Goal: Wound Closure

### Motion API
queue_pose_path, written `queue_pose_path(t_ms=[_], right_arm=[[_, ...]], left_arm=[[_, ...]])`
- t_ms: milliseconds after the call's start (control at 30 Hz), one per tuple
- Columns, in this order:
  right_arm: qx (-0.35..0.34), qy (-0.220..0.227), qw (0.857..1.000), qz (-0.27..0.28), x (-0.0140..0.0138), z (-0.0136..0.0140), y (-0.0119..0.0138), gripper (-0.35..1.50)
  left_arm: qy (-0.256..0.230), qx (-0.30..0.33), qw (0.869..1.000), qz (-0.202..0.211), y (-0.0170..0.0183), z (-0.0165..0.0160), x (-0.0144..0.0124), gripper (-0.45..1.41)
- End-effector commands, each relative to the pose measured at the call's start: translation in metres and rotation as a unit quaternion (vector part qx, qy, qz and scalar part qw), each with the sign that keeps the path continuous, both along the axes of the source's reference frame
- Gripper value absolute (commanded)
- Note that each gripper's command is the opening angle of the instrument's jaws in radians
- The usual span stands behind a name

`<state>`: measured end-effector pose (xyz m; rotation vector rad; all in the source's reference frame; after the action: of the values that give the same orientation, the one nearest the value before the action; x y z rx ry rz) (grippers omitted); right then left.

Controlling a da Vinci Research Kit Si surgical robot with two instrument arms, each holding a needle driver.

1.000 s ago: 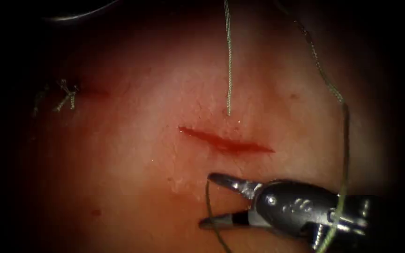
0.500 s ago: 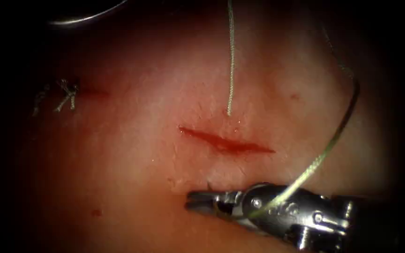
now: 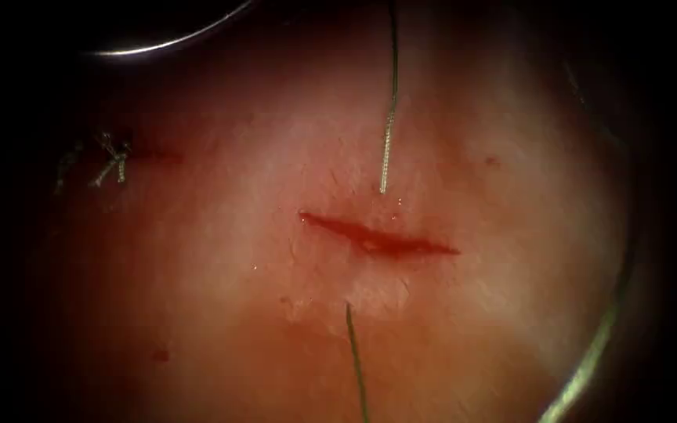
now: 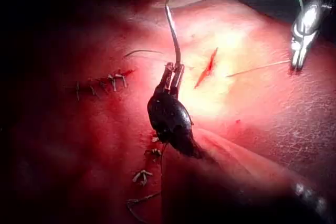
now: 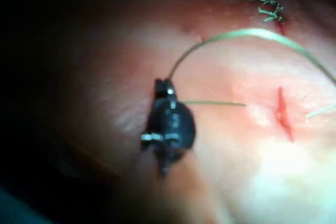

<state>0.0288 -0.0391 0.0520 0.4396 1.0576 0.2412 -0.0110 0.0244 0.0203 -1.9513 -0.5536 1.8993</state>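
The cut lies open and red in the middle of the tissue. Thread leaves the tissue just above the cut and runs up. Another stretch of thread enters just below the cut. The curved needle hangs free of the tissue at the far upper left. My left tool is shut on the needle near one end. My right tool is shut on the thread, pulled taut from the cut. The right tool stands well off the cut.
Older knotted stitches close another cut at the left. A slack loop of thread curves along the lower right. More old stitches sit near the left tool's shaft.
My right tool, open below the cut a second ago, shut on the thread and drew back downward out of the endoscope view, pulling thread along. The needle's arc shifted slightly right.
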Motion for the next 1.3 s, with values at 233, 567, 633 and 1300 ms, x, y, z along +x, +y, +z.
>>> queue_pose_path(t_ms=[233, 567, 633, 1300], right_arm=[[0.018, 0.006, 1.000, -0.013, -0.0002, 0.0005, -0.0006, -0.35], [0.028, 0.056, 0.998, -0.003, -0.0010, -0.0050, -0.0030, 0.47], [0.022, 0.044, 0.998, 0.036, -0.0022, -0.0049, -0.0017, 0.98], [-0.020, -0.049, 0.990, 0.134, -0.0052, 0.0024, 0.0067, 1.21]], left_arm=[[-0.001, 0.000, 1.000, 0.001, 0.0002, 0.0006, -0.0004, -0.45], [-0.003, -0.001, 1.000, 0.002, 0.0001, 0.0005, -0.0006, -0.45], [-0.004, -0.001, 1.000, 0.002, 0.0000, 0.0005, -0.0007, -0.45], [-0.002, -0.017, 0.999, -0.027, 0.0018, -0.0002, 0.0010, -0.45]])
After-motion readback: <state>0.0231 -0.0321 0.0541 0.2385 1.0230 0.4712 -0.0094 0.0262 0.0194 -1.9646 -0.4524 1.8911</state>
